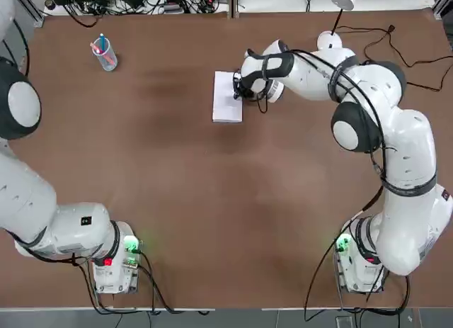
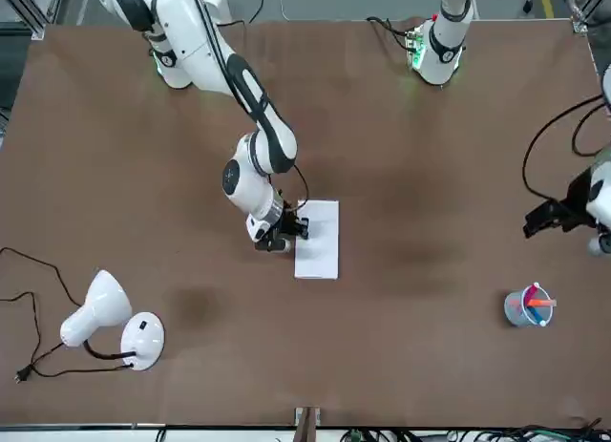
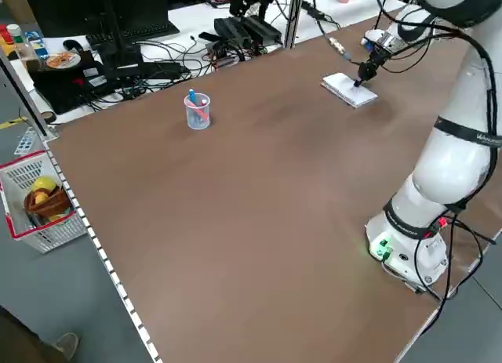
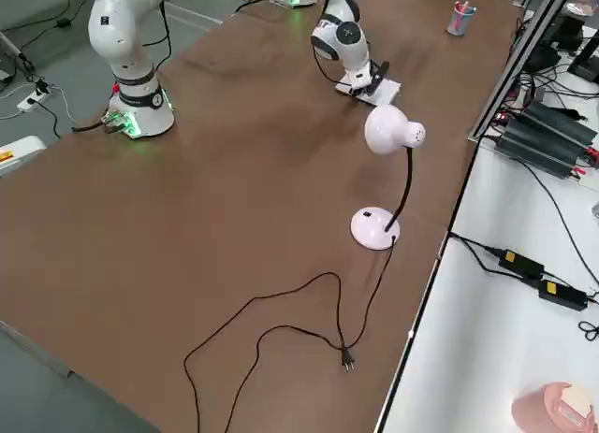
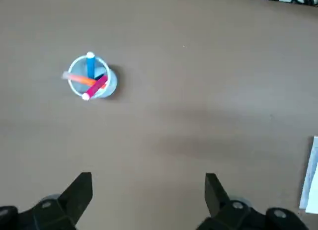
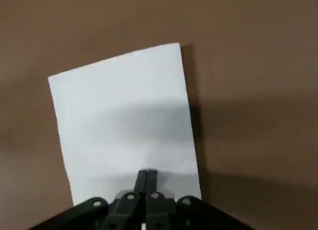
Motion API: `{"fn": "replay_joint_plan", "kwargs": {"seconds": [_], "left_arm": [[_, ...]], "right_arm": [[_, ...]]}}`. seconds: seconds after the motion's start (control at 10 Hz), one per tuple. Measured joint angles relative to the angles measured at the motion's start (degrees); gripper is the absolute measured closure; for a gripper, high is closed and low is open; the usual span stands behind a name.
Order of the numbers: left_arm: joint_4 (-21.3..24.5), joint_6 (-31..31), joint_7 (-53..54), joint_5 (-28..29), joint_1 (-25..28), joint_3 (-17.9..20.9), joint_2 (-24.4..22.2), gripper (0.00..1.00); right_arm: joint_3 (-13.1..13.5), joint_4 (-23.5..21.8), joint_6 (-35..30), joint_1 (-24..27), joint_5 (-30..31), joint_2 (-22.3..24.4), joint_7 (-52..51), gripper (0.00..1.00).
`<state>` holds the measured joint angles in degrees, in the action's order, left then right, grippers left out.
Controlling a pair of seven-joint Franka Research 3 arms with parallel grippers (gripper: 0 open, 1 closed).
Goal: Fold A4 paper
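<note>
1. Left gripper (image 5: 149, 183), one, open. We are seeing its two fingers standing wide apart with nothing between them. In the front view we are finding it raised over the left part of the brown table (image 1: 177, 200), nearer the robot than the cup.
2. Cup (image 1: 105, 55), one, pale blue and see-through. We are noting it standing upright toward the far left corner of the table, well apart from the paper.
3. Pens (image 5: 91, 67), an assortment in blue, orange and pink. We are seeing them leaning at different angles inside the cup, their ends showing above the rim.
4. Paper (image 1: 227, 98), white, unmarked, a small folded rectangle. We are finding it lying on the far half of the table, between the cup and the lamp, its long edges running away from the robot. In the left wrist view we are seeing two layers slightly offset along its edge.
5. Right gripper (image 6: 148, 171), one, closed, fingertips together. We are finding it over the paper, reaching in from the right and pointing down. We cannot tell whether it is pressing on the sheet.
6. Lamp (image 4: 374, 227), one, white, with a round base and a black neck. We are recording it near the table's far edge, right of the paper.
7. Cord (image 4: 337, 307), black. We are seeing it running in loose loops on the table's right side, its plug lying there too.
</note>
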<state>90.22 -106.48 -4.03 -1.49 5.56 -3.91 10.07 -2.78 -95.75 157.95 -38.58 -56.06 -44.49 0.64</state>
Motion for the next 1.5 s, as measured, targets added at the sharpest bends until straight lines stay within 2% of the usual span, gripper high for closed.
{"fn": "replay_joint_plan", "kwargs": {"seconds": [0.4,0.8,1.5], "left_arm": [[0.2,5.3,-0.3,-1.2,-1.0,0.0,-4.7,0.0],[-2.3,16.6,-0.4,-1.5,-1.1,0.0,-8.1,0.0],[-2.7,17.3,-0.7,-0.7,-1.1,-0.2,-7.9,0.0]], "right_arm": [[0.3,3.4,0.0,1.3,1.2,-2.3,-0.3,0.99],[1.6,5.9,0.0,1.6,1.3,-4.0,-0.5,0.99],[2.2,9.4,-0.1,1.6,1.3,-6.2,-0.6,0.99]]}}
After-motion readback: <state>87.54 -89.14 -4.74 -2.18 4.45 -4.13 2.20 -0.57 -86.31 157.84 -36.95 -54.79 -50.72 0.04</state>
